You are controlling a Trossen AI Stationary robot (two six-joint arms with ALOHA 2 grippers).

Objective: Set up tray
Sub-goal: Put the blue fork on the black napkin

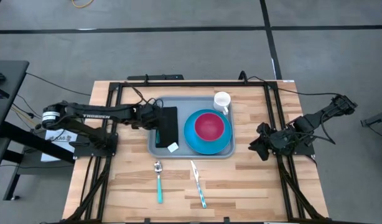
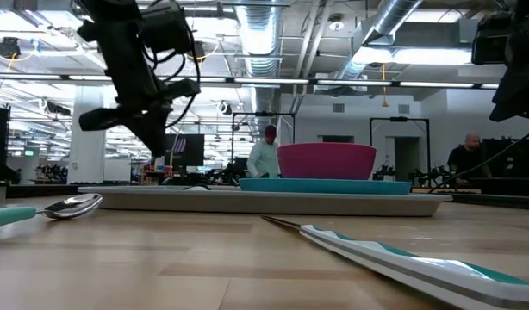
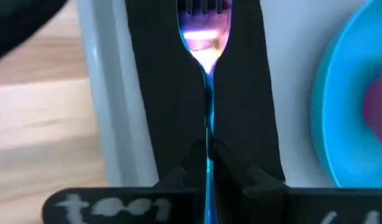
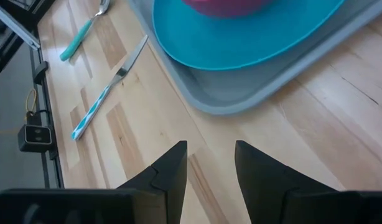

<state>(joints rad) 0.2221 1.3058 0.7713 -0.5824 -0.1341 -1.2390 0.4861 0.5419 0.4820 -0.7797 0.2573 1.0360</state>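
Observation:
The grey-blue tray (image 1: 178, 103) lies mid-table. It carries a black napkin (image 1: 168, 132), a blue plate (image 1: 192, 138) with a pink bowl (image 1: 209, 126), and a white mug (image 1: 222, 101). My left gripper (image 1: 155, 117) is over the napkin's far part, shut on a metal fork (image 3: 205, 43) that runs along the napkin (image 3: 160, 93). My right gripper (image 4: 209, 155) is open over bare wood, to the right of the tray (image 4: 253, 93), also in the high view (image 1: 260, 147). My left gripper pinches the fork's thin handle (image 3: 208, 134) between its two fingers, a short way behind the head. The fork points straight out ahead of the fingers, along the napkin's length. Whether the fork's head (image 3: 205, 34) touches the napkin, I cannot tell.
A spoon (image 1: 158, 179) and a knife (image 1: 198, 183), both with teal handles, lie on the wood nearer than the tray. A small pale thing (image 1: 173, 147) sits at the napkin's near end. Black frame rails (image 1: 113, 124) run along both table sides. People show in the room behind.

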